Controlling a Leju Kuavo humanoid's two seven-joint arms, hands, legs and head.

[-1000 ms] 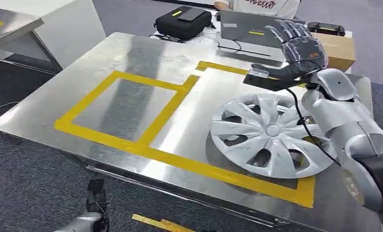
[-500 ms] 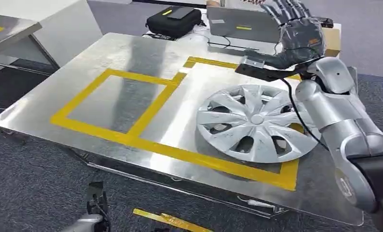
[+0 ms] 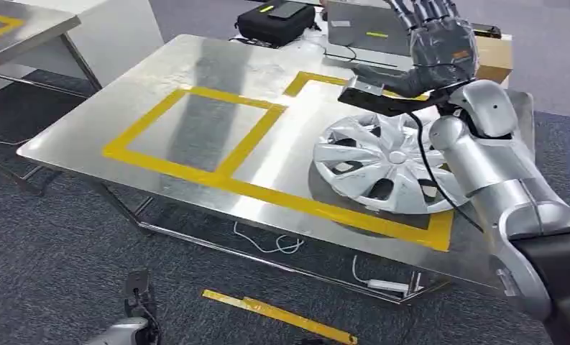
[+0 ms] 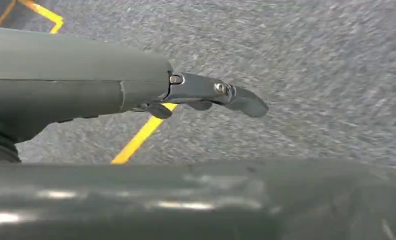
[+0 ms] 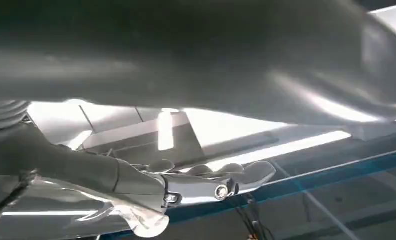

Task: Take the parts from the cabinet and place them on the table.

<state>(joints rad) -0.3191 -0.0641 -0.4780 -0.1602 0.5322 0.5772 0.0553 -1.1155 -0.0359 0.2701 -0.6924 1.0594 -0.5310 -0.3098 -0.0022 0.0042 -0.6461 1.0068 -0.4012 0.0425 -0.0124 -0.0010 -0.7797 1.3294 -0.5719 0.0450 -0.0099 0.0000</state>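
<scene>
A silver wheel cover (image 3: 382,162) lies flat on the steel table (image 3: 123,122), inside the right-hand yellow tape outline (image 3: 325,208). My right hand (image 3: 443,50) is raised above the cover's far edge, palm forward and fingers spread upward, holding nothing. The right wrist view shows the same hand (image 5: 186,185) with its fingers stretched out and nothing in them. My left arm hangs low beside me. In the left wrist view my left hand (image 4: 136,90) points straight out over the grey carpet and is empty.
A black bag (image 3: 276,20), a laptop (image 3: 368,32) and a cardboard box (image 3: 494,61) sit beyond the table's far edge. Another steel table (image 3: 8,29) stands at the far left. Yellow tape (image 3: 278,316) marks the carpet, and cables hang under the table.
The whole picture has shifted, so the camera has moved and the table now sits farther off. The wheel cover stays on the table, and my right hand remains raised above it.
</scene>
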